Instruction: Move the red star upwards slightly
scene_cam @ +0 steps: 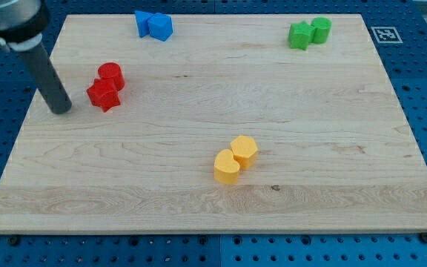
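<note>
The red star [103, 95] lies on the wooden board [213, 178] at the view's left, touching a red cylinder [111, 76] just above and to its right. My tip [62, 109] rests on the board to the left of the red star and slightly lower, with a small gap between them. The dark rod leans up toward the view's top left corner.
Two blue blocks [153, 25] sit together at the top edge. A green star [299, 35] and a green cylinder [321, 30] touch at the top right. Two yellow blocks [235, 159] touch below the centre. A marker tag [384, 34] lies off the board's top right.
</note>
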`<state>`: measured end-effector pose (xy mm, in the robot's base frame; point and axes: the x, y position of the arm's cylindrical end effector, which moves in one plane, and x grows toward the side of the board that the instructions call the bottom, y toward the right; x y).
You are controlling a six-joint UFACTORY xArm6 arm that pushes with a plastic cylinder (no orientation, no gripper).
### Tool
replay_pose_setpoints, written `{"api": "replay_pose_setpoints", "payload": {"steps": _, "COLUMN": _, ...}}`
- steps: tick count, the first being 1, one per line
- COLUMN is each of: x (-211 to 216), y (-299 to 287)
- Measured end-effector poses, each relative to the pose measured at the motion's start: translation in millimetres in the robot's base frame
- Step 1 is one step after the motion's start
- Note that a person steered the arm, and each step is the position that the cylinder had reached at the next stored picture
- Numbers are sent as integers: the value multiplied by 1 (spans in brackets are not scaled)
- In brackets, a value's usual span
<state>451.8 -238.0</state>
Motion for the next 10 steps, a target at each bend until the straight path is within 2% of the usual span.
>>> {"api": "replay_pose_setpoints", "payload": {"steps": 1, "x": 50, "y": 25}}
{"api": "replay_pose_setpoints", "payload": {"steps": 2, "x": 93, "y": 26}}
{"api": "replay_pose_setpoints", "payload": {"steps": 7, "x": 93, "y": 15}}
{"api": "replay_pose_setpoints", "payload": {"steps": 10, "x": 73, "y": 16}}
